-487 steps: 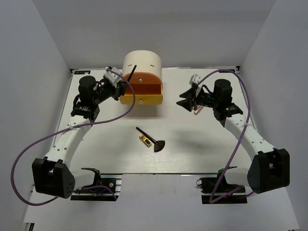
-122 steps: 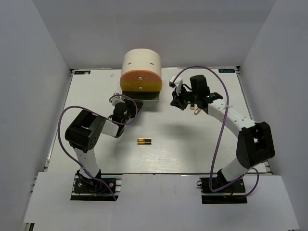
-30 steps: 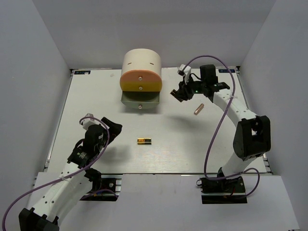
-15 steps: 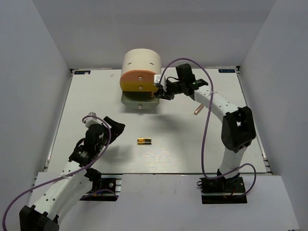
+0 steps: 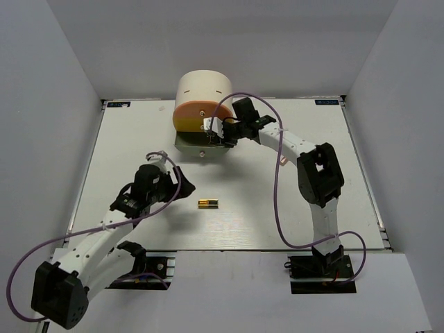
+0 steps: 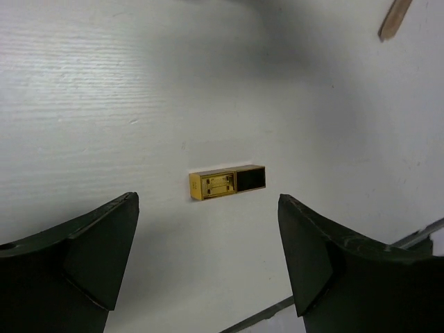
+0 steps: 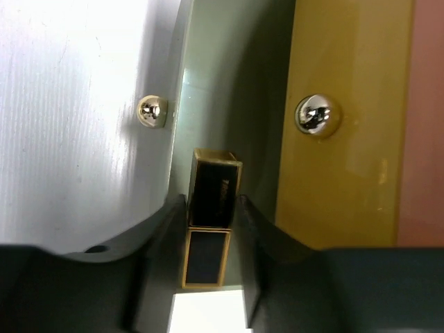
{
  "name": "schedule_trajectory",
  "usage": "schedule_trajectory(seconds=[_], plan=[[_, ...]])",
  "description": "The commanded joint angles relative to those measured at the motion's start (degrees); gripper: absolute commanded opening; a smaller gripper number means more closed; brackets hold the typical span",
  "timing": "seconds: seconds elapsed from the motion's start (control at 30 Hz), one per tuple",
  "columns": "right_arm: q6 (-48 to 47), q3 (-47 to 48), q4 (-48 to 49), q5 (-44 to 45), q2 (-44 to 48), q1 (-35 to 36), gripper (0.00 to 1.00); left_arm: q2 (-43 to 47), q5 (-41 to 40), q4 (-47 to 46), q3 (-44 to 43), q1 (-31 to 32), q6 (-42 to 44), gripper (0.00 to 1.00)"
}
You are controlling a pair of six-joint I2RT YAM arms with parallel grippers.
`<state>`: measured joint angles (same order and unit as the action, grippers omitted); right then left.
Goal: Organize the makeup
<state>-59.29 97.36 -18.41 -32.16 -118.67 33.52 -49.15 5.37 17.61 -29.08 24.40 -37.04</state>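
One lipstick (image 7: pixel 215 182) gripped, right hand (image 7: pixel 210 202), drawer edge (image 7: pixel 173 76)

1. Top external: high behind the arm bases (image 5: pixel 132 267), looking down on the whole table (image 5: pixel 312 208).
2. Left wrist: near the table, facing down; its gold lipstick (image 6: pixel 227 184) also shows from above.
3. Right wrist: very close, seemingly pointing into the open drawer (image 7: pixel 208 83).

Slim pinkish stick (image 6: pixel 393 19): far end cropped at the left wrist view's top edge. From above, right gripper (image 5: pixel 219 134) hides the black-and-gold case (image 7: pixel 211 208) it clamps and covers part of the drawer (image 5: pixel 184 144) interior.
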Motion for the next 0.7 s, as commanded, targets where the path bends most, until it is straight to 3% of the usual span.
schedule_trajectory(seconds=[0.0,0.23,0.37,0.47,0.5,0.53,0.6,0.67], plan=[[-0.57,3.1,0.4,0.87,0.37,0.32,0.45,-2.27,6.32,-3.26,-3.35,0.56,10.66,0.9],[5.49,0.73,3.82,-0.53,4.23,-0.29,0.52,-6.57,15.18,-10.22,-4.05,0.56,22.68,0.89],[10.76,-1.03,5.14,-2.29,7.92,-1.17,0.5,-10.17,21.96,-10.23,-5.46,0.56,30.87,0.86],[17.79,-3.04,6.11,-5.0,10.9,-2.66,0.34,-13.34,23.98,-9.0,-6.78,1.08,35.97,0.84],[20.59,-4.01,6.2,-5.89,11.88,-3.1,0.16,-14.04,24.34,-8.73,-7.39,1.09,36.76,0.83],[21.83,-5.15,6.72,-7.29,12.76,-4.33,0.1,-15.53,24.78,-8.73,-7.74,1.69,40.17,0.83],[24.64,-9.0,7.51,-8.61,15.92,-5.21,0.0,-17.38,25.13,-7.68,-9.06,2.32,42.3,0.81],[26.58,-11.83,9.27,-9.84,18.81,-7.23,0.0,-20.37,26.53,-6.36,-9.85,3.63,45.99,0.72]])
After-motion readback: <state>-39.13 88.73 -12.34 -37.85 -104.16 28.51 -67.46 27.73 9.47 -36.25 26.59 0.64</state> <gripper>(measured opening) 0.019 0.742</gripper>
